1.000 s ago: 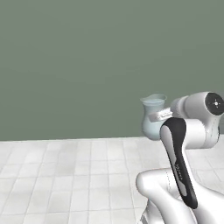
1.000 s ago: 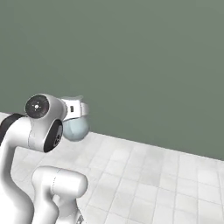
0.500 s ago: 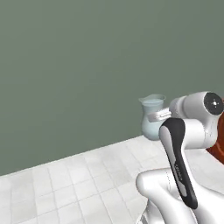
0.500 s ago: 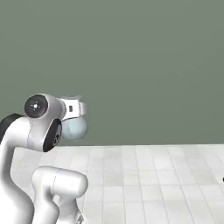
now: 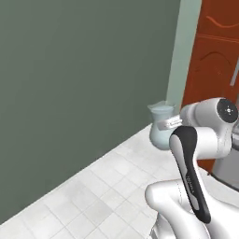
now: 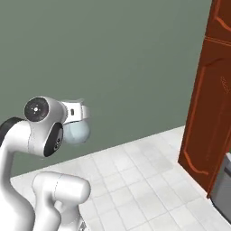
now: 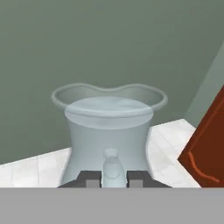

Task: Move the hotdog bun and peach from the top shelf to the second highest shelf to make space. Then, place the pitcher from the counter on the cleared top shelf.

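Observation:
The pale blue-grey glass pitcher [image 7: 109, 131] hangs upright in the air in front of my hand, its flared rim level. My gripper [image 7: 113, 178] is shut on the pitcher, with the dark fingertips [image 7: 92, 178] closed on its narrow handle. From the left base view the pitcher [image 5: 161, 127] sits just beyond the white hand, above the floor. In the right base view it appears as a rounded bulb [image 6: 76, 133] under the hand. The hotdog bun, the peach, the top shelf and the counter are out of view.
A plain grey-green wall [image 5: 84, 70] stands ahead. Tall red-brown cupboard doors [image 6: 212, 99] rise on the right, also seen as a door [image 5: 210, 56] behind the arm. White tiled floor [image 6: 144, 180] lies below. A grey appliance edge [image 6: 223, 191] shows at the far right.
The whole picture has swung as the base turns: the red-brown cupboard doors have come into sight on the right. The pitcher stays in the gripper at the same height.

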Motion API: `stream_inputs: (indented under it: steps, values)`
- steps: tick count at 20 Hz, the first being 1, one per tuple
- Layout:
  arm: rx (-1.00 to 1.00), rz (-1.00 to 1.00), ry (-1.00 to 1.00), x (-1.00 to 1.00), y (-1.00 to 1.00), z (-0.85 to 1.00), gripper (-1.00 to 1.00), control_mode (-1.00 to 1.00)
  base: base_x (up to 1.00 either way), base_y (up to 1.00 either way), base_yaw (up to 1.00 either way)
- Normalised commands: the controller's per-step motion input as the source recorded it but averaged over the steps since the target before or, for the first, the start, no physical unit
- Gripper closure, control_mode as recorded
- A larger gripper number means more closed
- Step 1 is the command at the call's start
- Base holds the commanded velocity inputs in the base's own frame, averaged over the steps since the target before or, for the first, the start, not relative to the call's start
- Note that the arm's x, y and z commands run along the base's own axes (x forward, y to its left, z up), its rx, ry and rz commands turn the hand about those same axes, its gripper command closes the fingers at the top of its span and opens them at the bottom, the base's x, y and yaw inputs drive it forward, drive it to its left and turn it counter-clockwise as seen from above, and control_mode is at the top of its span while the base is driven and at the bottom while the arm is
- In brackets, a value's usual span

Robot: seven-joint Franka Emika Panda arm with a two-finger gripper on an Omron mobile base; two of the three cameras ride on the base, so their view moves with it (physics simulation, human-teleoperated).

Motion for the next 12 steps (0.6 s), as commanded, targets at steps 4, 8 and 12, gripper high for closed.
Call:
stream_inputs:
  steps: [4, 8, 12]
  values:
    - [0.00, 0.00, 0.00, 0.00, 0.00, 0.00, 1.00, 1.00, 0.69, 0.00, -0.63]
    - [0.00, 0.00, 0.00, 0.00, 0.00, 0.00, 1.00, 1.00, 0.65, 0.00, -0.60]
    - [0.00, 0.00, 0.00, 0.00, 0.00, 0.00, 1.00, 1.00, 0.58, 0.00, -0.59]
